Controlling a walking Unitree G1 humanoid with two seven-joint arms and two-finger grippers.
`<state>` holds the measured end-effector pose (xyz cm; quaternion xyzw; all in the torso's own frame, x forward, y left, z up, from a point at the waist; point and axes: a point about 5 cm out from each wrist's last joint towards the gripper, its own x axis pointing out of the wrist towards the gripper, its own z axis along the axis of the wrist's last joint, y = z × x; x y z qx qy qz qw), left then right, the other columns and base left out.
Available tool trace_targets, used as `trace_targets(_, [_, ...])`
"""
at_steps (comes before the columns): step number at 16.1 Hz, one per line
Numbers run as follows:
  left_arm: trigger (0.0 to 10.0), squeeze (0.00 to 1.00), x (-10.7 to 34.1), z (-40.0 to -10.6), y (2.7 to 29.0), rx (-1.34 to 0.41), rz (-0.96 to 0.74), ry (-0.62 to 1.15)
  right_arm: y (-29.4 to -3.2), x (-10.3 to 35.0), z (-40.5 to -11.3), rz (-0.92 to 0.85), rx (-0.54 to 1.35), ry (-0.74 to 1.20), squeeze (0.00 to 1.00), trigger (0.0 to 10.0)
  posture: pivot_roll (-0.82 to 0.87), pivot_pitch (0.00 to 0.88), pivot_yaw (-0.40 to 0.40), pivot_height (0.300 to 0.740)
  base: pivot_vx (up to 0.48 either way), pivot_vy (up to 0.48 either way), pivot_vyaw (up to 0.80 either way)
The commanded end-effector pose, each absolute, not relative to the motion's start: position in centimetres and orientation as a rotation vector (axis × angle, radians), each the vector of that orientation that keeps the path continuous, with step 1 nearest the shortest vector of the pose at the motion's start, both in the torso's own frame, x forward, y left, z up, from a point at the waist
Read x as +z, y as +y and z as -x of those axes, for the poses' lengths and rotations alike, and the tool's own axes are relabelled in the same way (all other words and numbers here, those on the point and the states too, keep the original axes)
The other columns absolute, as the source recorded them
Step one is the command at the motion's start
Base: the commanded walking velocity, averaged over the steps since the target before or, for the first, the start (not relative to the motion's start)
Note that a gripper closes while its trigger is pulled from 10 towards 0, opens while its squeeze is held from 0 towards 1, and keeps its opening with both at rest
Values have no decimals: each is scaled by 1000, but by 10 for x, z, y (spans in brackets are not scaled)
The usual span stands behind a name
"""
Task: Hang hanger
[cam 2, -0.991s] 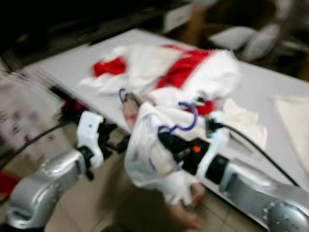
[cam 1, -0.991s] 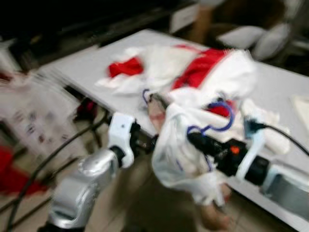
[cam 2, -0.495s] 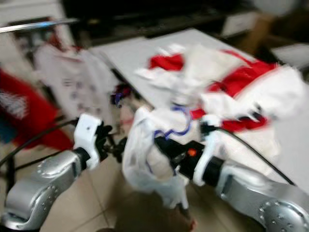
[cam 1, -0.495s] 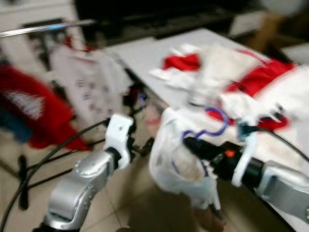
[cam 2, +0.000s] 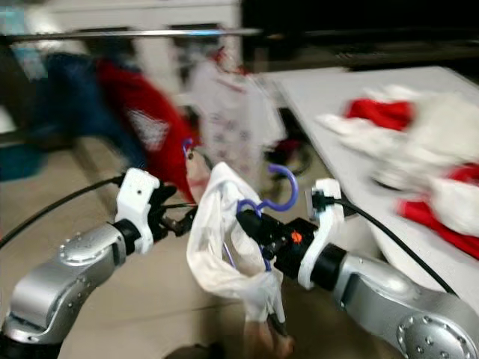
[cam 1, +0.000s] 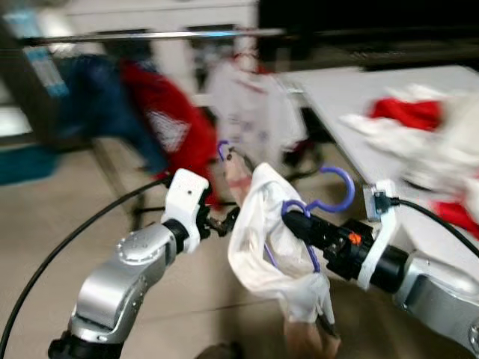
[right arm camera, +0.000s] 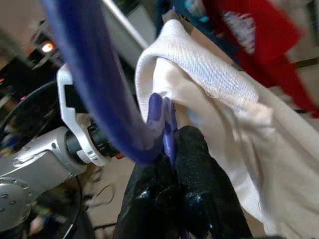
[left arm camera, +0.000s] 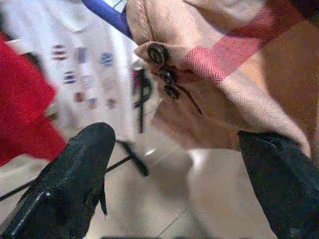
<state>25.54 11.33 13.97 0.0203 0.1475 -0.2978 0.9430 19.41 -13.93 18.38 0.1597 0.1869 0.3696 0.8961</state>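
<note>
Ahead, up-left: clothes rail [cam 1: 150, 34], well apart from hanger.
Hanger [cam 1: 329, 196]: blue, hook up, pinched by right pincer [cam 1: 293, 221].
Garment [cam 1: 262, 239]: drapes between pincers.
Left pincer [left arm camera: 169, 164]: spread beside garment.

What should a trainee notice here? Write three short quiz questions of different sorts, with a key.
1. True or false: the blue hanger is already hooked on the clothes rail.
2. Which gripper grips the hanger's neck? A) left gripper B) right gripper C) both
3. Fill in: the garment draped on the hanger is ___ in colour.

Key: 1 false, it is held in the air below the rail, with its hook free; 2 B; 3 white.
</note>
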Motion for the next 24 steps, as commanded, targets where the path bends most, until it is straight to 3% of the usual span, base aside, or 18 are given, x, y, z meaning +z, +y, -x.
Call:
trace_targets(1, [10000, 0, 143, -256, 106, -645, -43, 277, -137, 185, -193, -327, 771, 380, 0, 10000, -2, 0, 65, 740, 0, 0, 800])
trace_targets(6, [10000, 0, 142, -261, 114, -614, -69, 278, -136, 174, -202, -316, 716, 381, 0, 10000, 17, 0, 71, 740, 0, 0, 800])
trace_targets(10, [10000, 0, 138, -264, 124, -575, -161, 270, -136, 163, -230, -137, 642, 336, 0, 10000, 24, 0, 62, 740, 0, 0, 538])
trace_targets(13, [10000, 0, 143, -264, 129, -548, -43, 207, -146, 167, -246, -100, 649, 280, 0, 10000, 40, 0, 45, 740, 0, 0, 0])
trace_targets(14, [10000, 1000, 145, -260, 130, -582, 41, 173, -152, 169, -257, -93, 631, 257, 0, 10000, 41, 0, 42, 740, 0, 0, 0])
trace_targets(16, [10000, 1000, 143, -253, 129, -645, 33, 159, -156, 173, -271, -122, 624, 224, 0, 10000, 45, 0, 35, 740, 0, 0, 0])
trace_targets(20, [10000, 1000, 143, -271, 140, -536, -50, 101, -153, 181, -271, -189, 815, 163, 0, 10000, 45, 0, 27, 740, 0, 0, 0])
trace_targets(21, [10000, 757, 146, -273, 140, -552, -39, 75, -154, 181, -270, -192, 840, 165, 0, 10000, 43, 0, 27, 740, 0, 0, 0])
trace_targets(22, [10000, 0, 155, -277, 138, -602, -21, 14, -158, 180, -268, -187, 899, 174, 0, 10000, 35, 0, 31, 740, 0, 0, 0])
trace_targets(24, [10000, 0, 161, -279, 137, -629, -23, -22, -162, 179, -269, -179, 903, 176, 0, 10000, 31, 0, 33, 740, 0, 0, 0])
